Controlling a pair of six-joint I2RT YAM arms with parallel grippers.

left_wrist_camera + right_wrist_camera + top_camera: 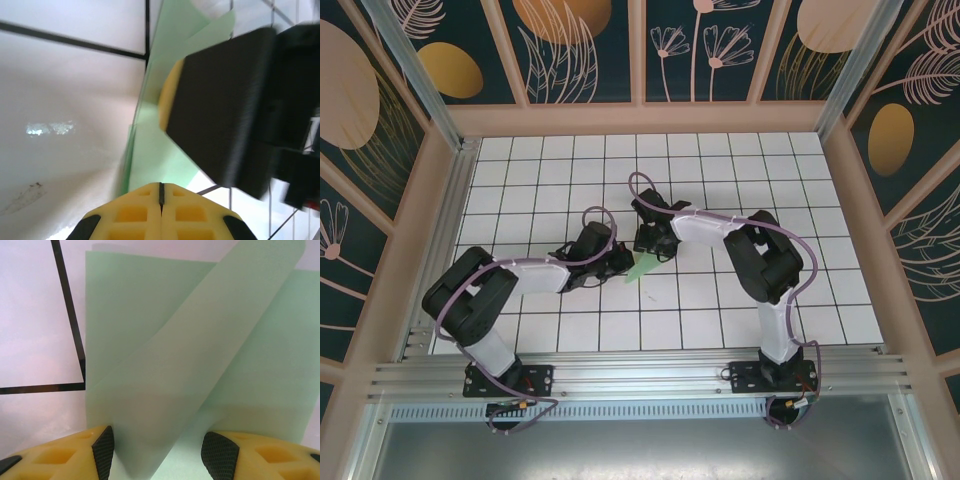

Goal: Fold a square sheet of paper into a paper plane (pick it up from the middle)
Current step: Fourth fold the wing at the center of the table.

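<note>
The pale mint-green sheet of paper (643, 268) lies folded into a narrow pointed shape on the middle of the white grid table, between both grippers. My left gripper (618, 262) is at its left edge. In the left wrist view its yellow jaws (161, 189) are pressed shut, with the paper (155, 155) lying just beyond the tips. My right gripper (648, 243) hangs over the paper's far end. It stands open (161, 460), and a raised diagonal flap of the paper (165, 370) rises between its black pads (103, 455).
The white tiled tabletop (740, 180) stretches on all sides. Wood-framed patterned walls (640, 110) close the back and both sides. An aluminium rail (640, 375) carrying both arm bases runs along the near edge.
</note>
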